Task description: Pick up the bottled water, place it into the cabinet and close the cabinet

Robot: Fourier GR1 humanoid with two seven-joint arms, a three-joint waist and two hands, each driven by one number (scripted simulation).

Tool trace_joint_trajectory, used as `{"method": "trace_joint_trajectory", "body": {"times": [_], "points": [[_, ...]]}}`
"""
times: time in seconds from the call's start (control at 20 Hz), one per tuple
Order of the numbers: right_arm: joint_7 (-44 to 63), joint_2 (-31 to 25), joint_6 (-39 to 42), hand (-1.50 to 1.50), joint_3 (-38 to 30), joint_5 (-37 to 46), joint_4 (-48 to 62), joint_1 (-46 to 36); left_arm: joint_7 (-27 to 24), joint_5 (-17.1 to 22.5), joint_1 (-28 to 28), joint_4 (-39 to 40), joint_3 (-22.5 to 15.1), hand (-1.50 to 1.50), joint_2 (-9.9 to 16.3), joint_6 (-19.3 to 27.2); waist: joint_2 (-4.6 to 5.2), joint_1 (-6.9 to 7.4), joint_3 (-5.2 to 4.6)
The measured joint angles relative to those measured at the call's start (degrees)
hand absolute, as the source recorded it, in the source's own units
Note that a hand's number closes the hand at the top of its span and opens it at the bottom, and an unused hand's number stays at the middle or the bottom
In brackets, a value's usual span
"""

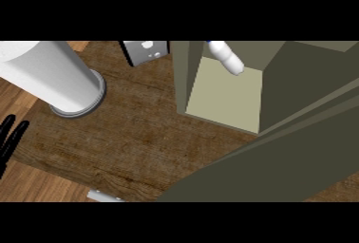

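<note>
1. The bottled water point(226, 57) is already sitting inside the cabinet point(224, 95), tilted against the back corner near the left wall, cap end pointing up and away. No hand is touching it.
2. Handling, as a judgement: it is looking like a smooth, stiff plastic bottle, probably moderately heavy if full and slippery on the curved side. Best hold would be around the mid-body, fingers wrapping the barrel (the neck is too narrow for a stable wrap).
3. Left hand point(10, 135) is showing only as dark straight fingers at the left edge, relaxed and holding nothing, resting over the table point(140, 137). Right hand is not showing anywhere.
4. The cabinet door point(280, 161) is swinging across the lower right, filling much of that side; the opening is still exposed, so closing is looking like the step remaining.
5. The table is dark wood grain, flat, looking matte. A large white cylinder point(49, 71) on a grey round base is standing at upper left, well apart from the cabinet.
6. A grey box-like object point(146, 51) is sitting at the top edge beside the cabinet's left wall. A small pale object point(104, 195) is peeking in at the lower edge; can't tell what it is.
</note>
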Motion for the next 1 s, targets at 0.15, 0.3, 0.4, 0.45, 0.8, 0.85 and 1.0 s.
{"method": "trace_joint_trajectory", "body": {"times": [0.15, 0.3, 0.4, 0.45, 0.8, 0.85, 1.0], "points": [[2.81, 1.56, -0.70, 1.50, -2.43, -1.02, 4.86, -5.47, 0.07, 0.27, 0.10, 0.43, 0.13, -1.50, -0.01, -0.29, -0.21, -0.01, 0.09], [6.25, 4.78, -3.25, 1.50, -3.35, -0.77, 10.73, -11.59, 0.20, 0.38, -0.05, 0.91, 0.23, -1.50, 0.04, -0.48, -0.39, -0.28, 0.21], [8.48, 7.53, -5.59, 1.50, -3.90, -0.28, 15.22, -15.74, 0.20, 0.45, 0.08, 1.17, 0.33, -1.50, -0.01, -0.55, -0.47, -0.27, 0.34], [9.63, 8.95, -6.72, 1.50, -4.16, 0.01, 17.56, -17.95, 0.16, 0.49, 0.06, 1.30, 0.37, -1.50, -0.09, -0.61, -0.51, -0.44, 0.42], [14.35, 15.79, -14.38, 1.50, -8.89, 4.44, 35.31, -33.26, 0.08, 1.17, 0.56, 2.50, 1.17, -1.50, -0.14, -1.30, -0.49, -2.43, 1.17], [14.15, 16.38, -15.60, 1.50, -9.90, 5.46, 37.66, -35.29, 0.03, 1.22, 0.59, 2.92, 1.43, -1.50, -0.10, -1.34, -0.41, -2.76, 1.22], [13.13, 18.50, -19.61, 1.50, -11.28, 6.92, 43.79, -40.39, -0.27, 1.49, 0.92, 3.69, 2.02, -1.50, -0.22, -1.78, -0.71, -3.52, 1.22]]}}
